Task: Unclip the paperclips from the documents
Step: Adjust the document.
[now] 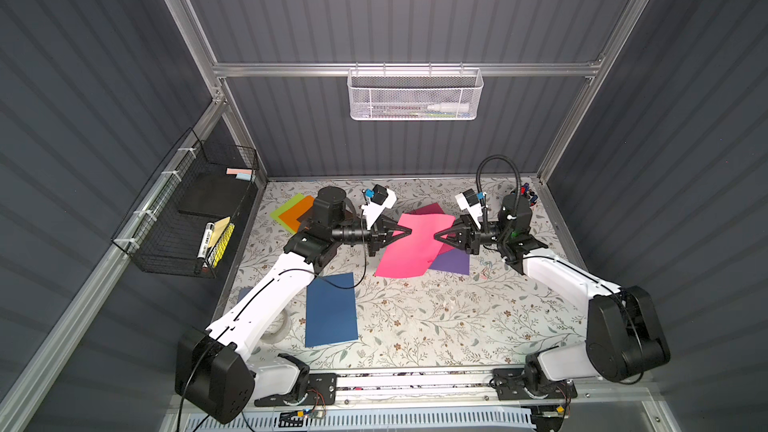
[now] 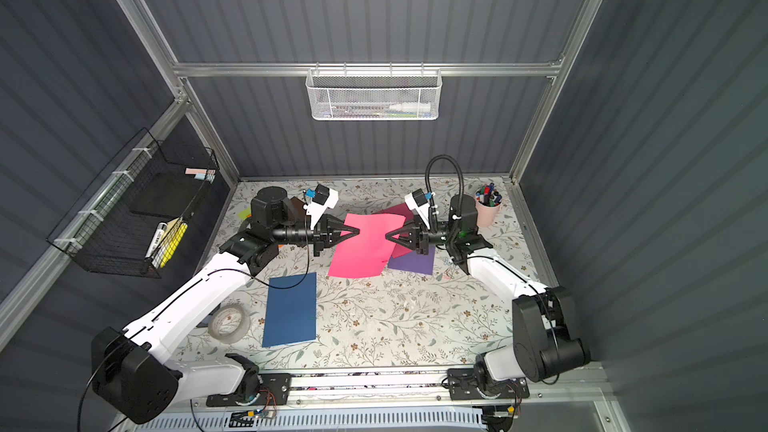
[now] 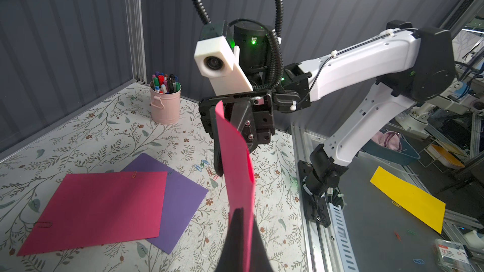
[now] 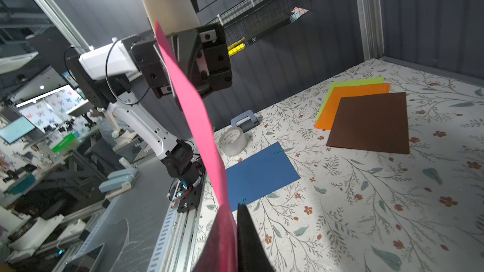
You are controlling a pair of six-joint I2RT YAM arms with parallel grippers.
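In both top views the left gripper (image 1: 410, 231) and the right gripper (image 1: 435, 238) face each other above the table (image 1: 415, 326). Between them hangs a bright pink sheet (image 1: 409, 255), which is lifted off the surface and a little curved. The left jaws are pressed together on one edge of the pink sheet. In the right wrist view the sheet runs edge-on from that grip to the right fingers (image 4: 247, 236), which pinch the opposite edge. So both grippers pinch the same paper.

Below the lifted sheet lie a magenta sheet (image 3: 99, 205) and, partly covered by it, a purple sheet (image 3: 183, 197). The magenta sheet carries an orange paperclip (image 3: 134, 174) on one edge and a dark paperclip (image 3: 43, 224) on another edge. Some loose paperclips (image 3: 203, 164) lie on the table just beside the purple sheet, near the right arm.

Nearer to the left arm lies a navy sheet (image 4: 259, 176) with a green paperclip (image 4: 278, 151) on one edge. Behind the left arm, a brown sheet (image 4: 369, 124) lies over an orange sheet (image 4: 340, 100), and this one lies over a lime sheet (image 4: 353, 82). A tape roll (image 4: 233, 142) stands just beside the navy sheet, and a pink cup of markers (image 3: 165, 103) stands in the back corner on the right side
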